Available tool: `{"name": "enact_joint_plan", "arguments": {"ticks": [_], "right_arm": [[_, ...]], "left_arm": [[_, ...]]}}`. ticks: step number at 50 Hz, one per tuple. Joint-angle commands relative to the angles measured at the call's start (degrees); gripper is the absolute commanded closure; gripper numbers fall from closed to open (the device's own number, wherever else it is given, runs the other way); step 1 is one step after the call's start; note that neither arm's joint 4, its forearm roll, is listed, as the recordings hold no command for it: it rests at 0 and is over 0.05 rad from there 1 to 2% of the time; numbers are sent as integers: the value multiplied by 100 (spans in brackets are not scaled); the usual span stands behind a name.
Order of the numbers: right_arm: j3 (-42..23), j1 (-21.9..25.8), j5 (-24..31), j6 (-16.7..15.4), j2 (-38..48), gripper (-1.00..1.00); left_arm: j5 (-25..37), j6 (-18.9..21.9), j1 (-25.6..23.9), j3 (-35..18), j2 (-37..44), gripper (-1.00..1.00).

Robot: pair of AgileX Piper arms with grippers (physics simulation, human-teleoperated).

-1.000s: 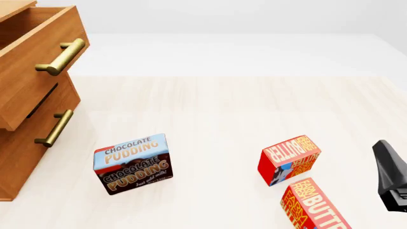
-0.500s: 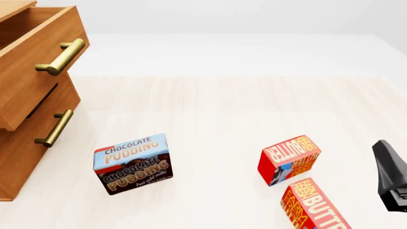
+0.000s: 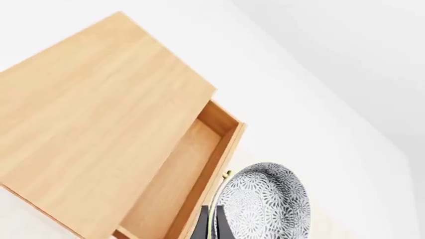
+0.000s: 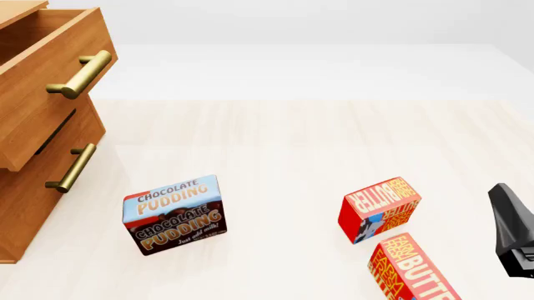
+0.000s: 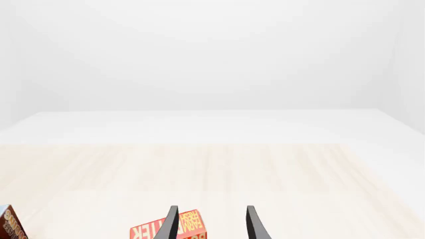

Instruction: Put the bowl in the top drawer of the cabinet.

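Left wrist view shows the left gripper pinching the rim of the bowl, held up high just beside the top drawer, which is pulled open, so dropping the bowl inside is what is left

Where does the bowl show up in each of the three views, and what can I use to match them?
Left wrist view: the bowl sits low in the picture, held on edge in the left gripper beside the open top drawer.
Front view: not in it.
Right wrist view: not in it.
Shared landmark: the top drawer.
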Motion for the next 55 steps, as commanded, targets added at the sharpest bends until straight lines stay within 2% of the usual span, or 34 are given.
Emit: {"name": "enact_joint_plan", "arguments": {"ticks": [1, 8, 32, 42, 46, 55], "right_arm": [[0, 1, -1, 2, 0, -100], [0, 1, -8, 6, 0, -100], [0, 24, -18, 4, 0, -100], [0, 21, -26, 10, -1, -100], [0, 23, -27, 10, -1, -100], [0, 18, -25, 3, -1, -100]], "left_arm": [[0, -53, 249, 58, 22, 100], [-1, -160, 330, 229, -58, 100], [-2, -225, 875, 119, 167, 100], [-3, -256, 924, 189, 216, 100], [-3, -368, 823, 325, 138, 100], [-6, -606, 796, 248, 206, 100]]}}
